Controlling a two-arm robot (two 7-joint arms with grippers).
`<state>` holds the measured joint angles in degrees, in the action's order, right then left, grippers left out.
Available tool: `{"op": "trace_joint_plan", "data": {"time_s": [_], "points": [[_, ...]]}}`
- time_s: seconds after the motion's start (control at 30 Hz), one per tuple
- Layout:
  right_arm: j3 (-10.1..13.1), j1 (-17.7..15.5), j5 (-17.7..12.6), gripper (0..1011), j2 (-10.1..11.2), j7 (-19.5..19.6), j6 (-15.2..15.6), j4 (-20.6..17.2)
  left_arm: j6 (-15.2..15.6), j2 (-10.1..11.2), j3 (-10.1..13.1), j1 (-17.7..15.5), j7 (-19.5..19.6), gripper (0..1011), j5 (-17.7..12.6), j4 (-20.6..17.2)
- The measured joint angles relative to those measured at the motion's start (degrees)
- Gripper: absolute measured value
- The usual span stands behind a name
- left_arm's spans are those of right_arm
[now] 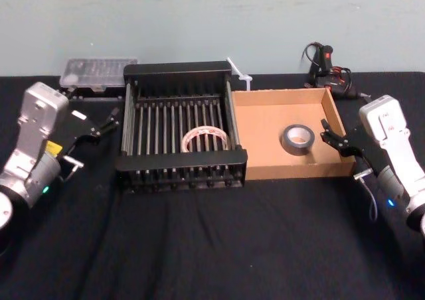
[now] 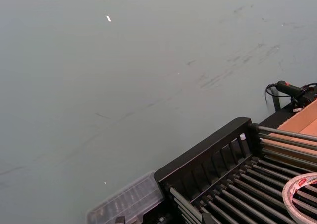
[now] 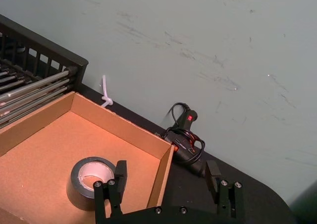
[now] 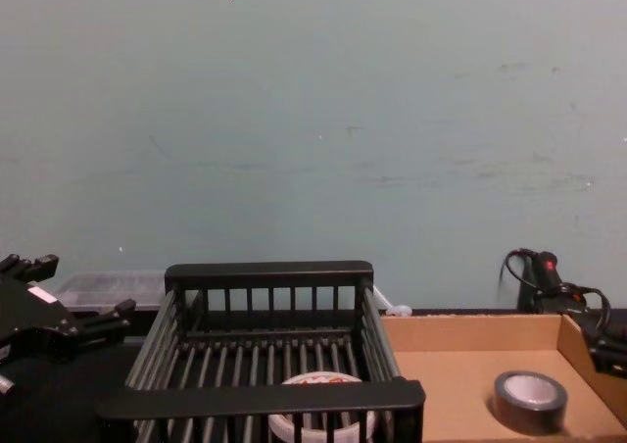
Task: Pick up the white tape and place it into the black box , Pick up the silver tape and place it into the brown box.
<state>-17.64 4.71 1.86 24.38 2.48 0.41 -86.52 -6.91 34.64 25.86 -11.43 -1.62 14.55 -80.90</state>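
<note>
Both arms have silver-grey housings with small lights, green on the left and blue on the right; the left gripper (image 1: pixel 111 119) and right gripper (image 1: pixel 330 136) are black, screws visible.

I work at what looks like a lab test bench: a table (image 1: pixel 199 247) draped in black cloth, pushed against a bare, scuffed grey-green wall (image 4: pixel 313 120). A glue gun (image 3: pixel 184 137) with a coiled cord and a clear parts case (image 1: pixel 96 73) lie along the back edge.
</note>
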Motion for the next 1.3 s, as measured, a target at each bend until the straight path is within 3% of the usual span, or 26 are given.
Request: {"op": "trace_joint_plan", "data": {"time_s": [1.3], "points": [[0.0, 0.0, -0.2, 1002, 0.1, -0.1, 0.1, 0.0, 0.0, 0.0, 0.0, 0.0, 0.0, 1001, 0.0, 0.0]]}}
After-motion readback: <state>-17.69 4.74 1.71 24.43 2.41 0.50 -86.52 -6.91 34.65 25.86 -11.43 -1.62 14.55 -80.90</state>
